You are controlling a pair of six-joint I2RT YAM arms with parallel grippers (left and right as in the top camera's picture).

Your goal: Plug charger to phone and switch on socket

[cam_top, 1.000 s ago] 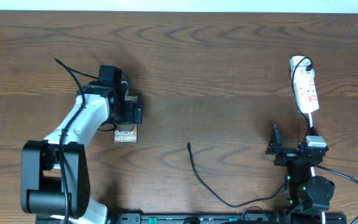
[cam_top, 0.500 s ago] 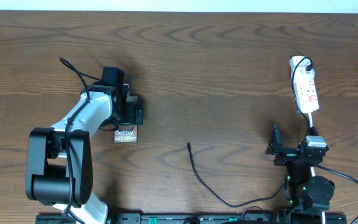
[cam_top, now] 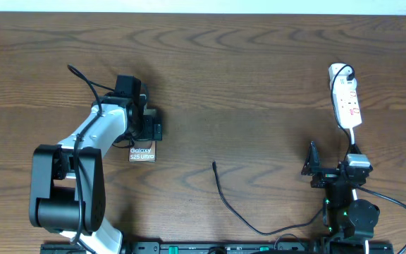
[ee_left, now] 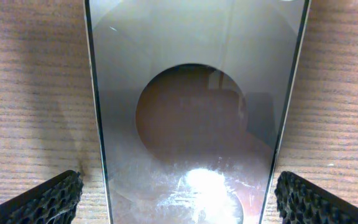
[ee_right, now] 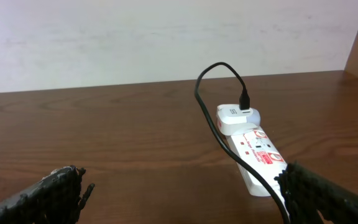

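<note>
The phone (cam_top: 142, 152) lies flat at the left, with white lettering on its near end and a glossy face (ee_left: 191, 112). My left gripper (cam_top: 146, 131) hangs low over its far part, open. One fingertip (ee_left: 48, 199) is on each side of the phone, and both stand apart from its edges. The charger cable (cam_top: 225, 199) snakes across the table and its plug tip (cam_top: 214, 165) lies loose near the middle. The white socket (cam_top: 345, 99) lies at the right. My right gripper (cam_top: 332, 161) stands open and empty just short of the socket (ee_right: 257, 158).
A white adapter (ee_right: 236, 117) sits in the socket's far end with the black cable (ee_right: 205, 109) coming out of it. A white wall (ee_right: 166, 37) rises behind the table's back edge. A dark rail (cam_top: 210, 248) runs along the front edge.
The left arm's rear links swung rightward and its gripper edged slightly to the right over the phone, then stopped. The right arm, cable and socket have not moved.
</note>
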